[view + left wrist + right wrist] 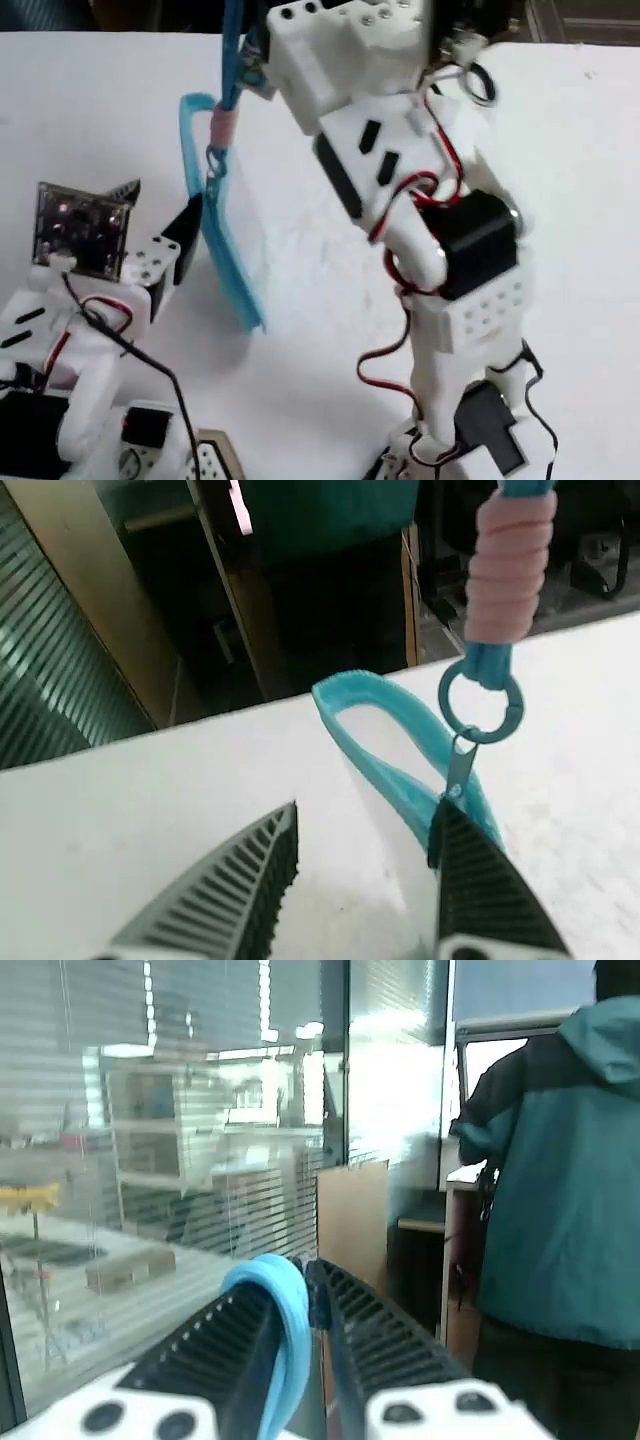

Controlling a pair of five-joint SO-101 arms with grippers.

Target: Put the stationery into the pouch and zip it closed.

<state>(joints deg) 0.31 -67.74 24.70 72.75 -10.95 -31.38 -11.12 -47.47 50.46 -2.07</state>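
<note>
The clear pouch (238, 235) with a blue zipper edge (218, 255) hangs tilted, its lower corner on the white table (120, 100). A blue strap (234, 50) with a pink sleeve (221, 127) runs up from its zipper pull. My right gripper (250, 65), raised over the table, is shut on that strap (283, 1305). My left gripper (155, 208) stands open beside the pouch's zipper edge. In the left wrist view one finger (470, 880) lies against the blue edge (400, 770) just below the metal pull (458, 765) and ring (480, 695), while the other finger (240, 880) is apart from it.
The right arm's white body and red and black cables (440, 250) stand over the table's middle right. The left arm's base (60, 400) fills the near left corner. A person in a teal jacket (560, 1180) stands beyond the table's far edge.
</note>
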